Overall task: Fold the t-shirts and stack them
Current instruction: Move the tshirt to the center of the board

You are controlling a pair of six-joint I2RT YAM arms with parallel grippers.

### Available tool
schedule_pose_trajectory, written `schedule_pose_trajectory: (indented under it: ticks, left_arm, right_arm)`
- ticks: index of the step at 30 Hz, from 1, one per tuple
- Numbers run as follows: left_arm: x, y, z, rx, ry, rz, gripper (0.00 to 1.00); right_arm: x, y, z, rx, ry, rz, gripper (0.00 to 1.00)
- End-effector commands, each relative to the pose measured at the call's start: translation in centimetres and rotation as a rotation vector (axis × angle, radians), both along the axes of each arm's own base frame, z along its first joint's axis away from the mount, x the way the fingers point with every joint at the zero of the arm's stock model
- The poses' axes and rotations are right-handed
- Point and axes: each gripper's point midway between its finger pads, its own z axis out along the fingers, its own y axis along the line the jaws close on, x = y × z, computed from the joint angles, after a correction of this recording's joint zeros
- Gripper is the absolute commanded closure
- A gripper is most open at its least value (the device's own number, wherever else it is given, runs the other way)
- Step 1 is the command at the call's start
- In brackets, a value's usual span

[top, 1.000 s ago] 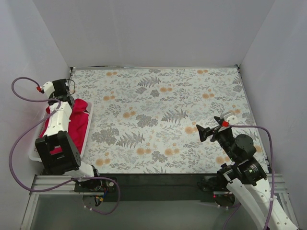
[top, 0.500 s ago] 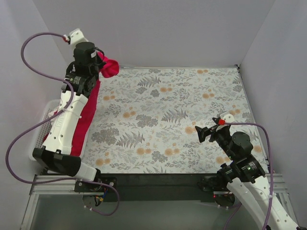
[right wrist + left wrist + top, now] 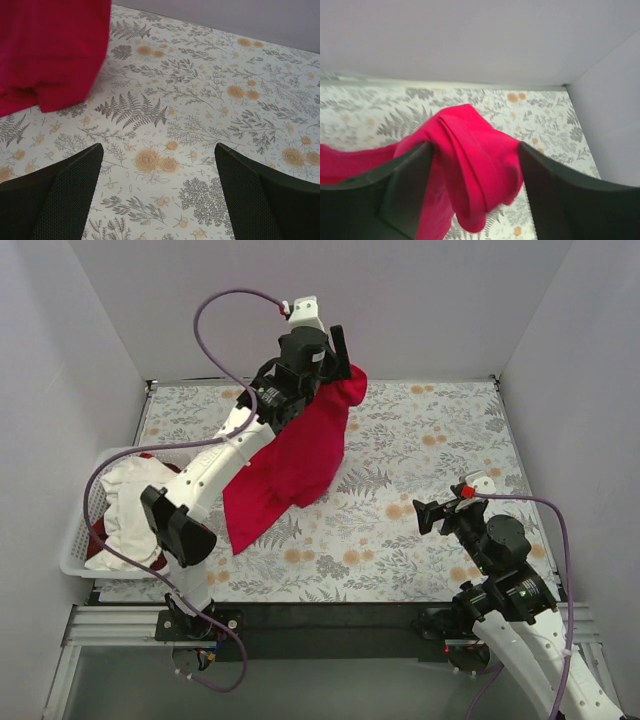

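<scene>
Crimson red t-shirt (image 3: 298,455) hangs from the left gripper (image 3: 335,350), which is raised over the far side of the desk. In the left wrist view its jaws stand roughly half parted. A bunched fold of the shirt fills the gap between them, lying loose rather than pinched flat. From the jaws the rest of the cloth drapes down and back toward the arm's base, its lower edge reaching the floral-patterned grey cloth (image 3: 430,420). The right gripper (image 3: 157,150) hovers with jaws wide apart and nothing between them. The shirt's hem lies ahead and left of them, well apart. The white t-shirt (image 3: 130,515) sits in the white slatted basket (image 3: 75,565), far from both sets of jaws.
</scene>
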Motion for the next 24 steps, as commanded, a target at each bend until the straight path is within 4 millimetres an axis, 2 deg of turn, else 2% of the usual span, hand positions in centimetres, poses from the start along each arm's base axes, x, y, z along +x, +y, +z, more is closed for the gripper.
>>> schedule_pose_trajectory:
  ticks: [1, 5, 7, 9, 10, 11, 12, 13, 14, 15, 16, 17, 18, 19, 20, 21, 22, 23, 24]
  left_arm:
    - [1.5, -3.1, -4.6, -0.017, 0.095, -0.083, 0.29]
    - [2.0, -4.1, -7.7, 0.002, 0.154, -0.102, 0.21]
    - [2.2, -3.4, -9.4, 0.039, 0.187, -0.078, 0.2]
    - [2.8, -1.5, -10.8, 0.048, 0.229, -0.051, 0.2]
    - [2.5, -0.4, -13.0, 0.052, 0.293, -0.033, 0.2]
    - [3.1, 1.9, -14.3, 0.048, 0.335, 0.001, 0.2]
    - [2.4, 3.1, -14.3, 0.024, 0.355, 0.001, 0.2]
    - [1.4, 5.0, -18.4, 0.054, 0.45, 0.026, 0.2]
    - [1.4, 7.6, -19.7, 0.021, 0.489, 0.088, 0.2]
    - [0.3, 9.2, -19.0, -0.014, 0.489, 0.103, 0.21]
    - [-1.7, 11.1, -23.7, 0.007, 0.587, 0.13, 0.23]
    - [-2.2, 13.4, -24.5, -0.034, 0.609, 0.186, 0.25]
    - [-3.5, 14.4, -26.0, -0.05, 0.643, 0.198, 0.27]
    - [-4.6, 15.1, -25.5, -0.082, 0.629, 0.206, 0.3]
    - [-6.8, 16.8, -29.1, -0.074, 0.708, 0.246, 0.31]
    - [-7.8, 17.4, -30.1, -0.079, 0.727, 0.26, 0.32]
    - [-8.7, 17.6, -30.3, -0.097, 0.731, 0.265, 0.35]
    - [-10.5, 18.4, -32.7, -0.09, 0.792, 0.283, 0.36]
    - [-11.1, 18.5, -33.4, -0.097, 0.807, 0.285, 0.37]
  right_arm:
    - [0.1, -0.7, 3.0, 0.06, -0.019, -0.056, 0.02]
    - [0.0, 0.4, 3.2, 0.071, 0.035, -0.013, 0.02]
    - [0.3, 1.4, 3.0, 0.057, 0.067, 0.03, 0.02]
    - [0.7, 2.0, 2.6, 0.071, 0.114, 0.034, 0.02]
    - [1.4, 2.1, 2.0, 0.066, 0.156, 0.016, 0.02]
    - [1.7, 2.4, 1.7, 0.078, 0.19, 0.007, 0.02]
    - [2.1, 2.6, 1.1, 0.078, 0.227, -0.002, 0.02]
    - [2.8, 3.1, -0.2, 0.06, 0.288, -0.006, 0.01]
    - [3.1, 3.6, -0.4, 0.068, 0.318, -0.006, 0.02]
    - [3.5, 3.9, -0.9, 0.064, 0.349, -0.003, 0.02]
    - [4.0, 4.6, -2.6, 0.044, 0.417, 0.002, 0.02]
    - [4.4, 4.8, -3.2, 0.042, 0.445, -0.008, 0.02]
    - [4.9, 5.1, -3.5, 0.049, 0.468, -0.019, 0.02]
    - [5.5, 5.3, -5.2, 0.024, 0.522, -0.037, 0.05]
    - [6.0, 5.4, -5.7, 0.019, 0.539, -0.048, 0.06]
    - [6.7, 5.6, -5.8, 0.023, 0.54, -0.061, 0.07]
    - [7.4, 5.8, -7.1, 0.002, 0.575, -0.076, 0.09]
    - [8.0, 5.8, -7.6, -0.002, 0.585, -0.089, 0.11]
    - [8.8, 6.1, -7.3, 0.003, 0.578, -0.095, 0.12]
